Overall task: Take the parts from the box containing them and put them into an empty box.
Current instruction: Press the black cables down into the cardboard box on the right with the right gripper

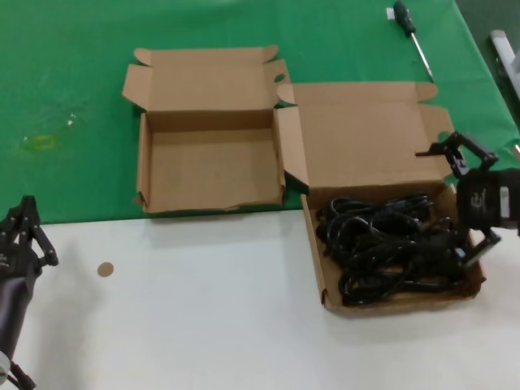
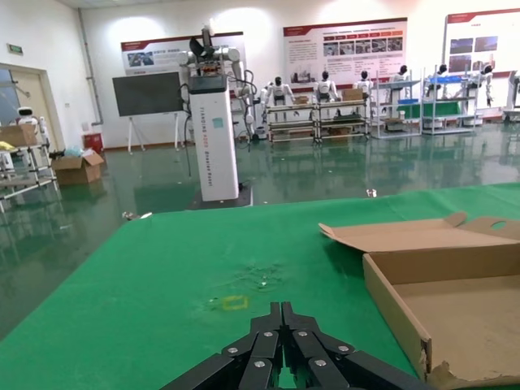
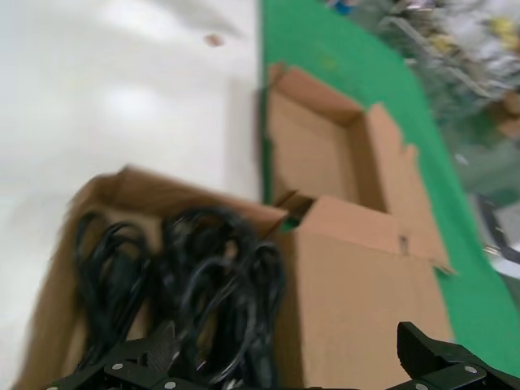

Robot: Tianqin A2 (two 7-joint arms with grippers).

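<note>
The black power cables [image 1: 390, 248] lie tangled in the larger cardboard box [image 1: 325, 272] at the right, its wide lid [image 1: 366, 146] folded back. The smaller empty box [image 1: 210, 171] stands left of it on the green cloth. My right gripper [image 1: 465, 203] is open and empty, hovering at the cable box's right edge; in the right wrist view its spread fingers [image 3: 122, 366] frame the cables [image 3: 211, 292] and lid [image 3: 357, 301]. My left gripper [image 1: 28, 231] is shut and parked at the near left; it also shows in the left wrist view [image 2: 282, 313].
A black-handled screwdriver [image 1: 410, 32] lies on the green cloth [image 1: 73, 97] at the far right. A small brown disc [image 1: 105, 269] sits on the white table [image 1: 203, 309]. The empty box's wall [image 2: 398, 313] shows in the left wrist view.
</note>
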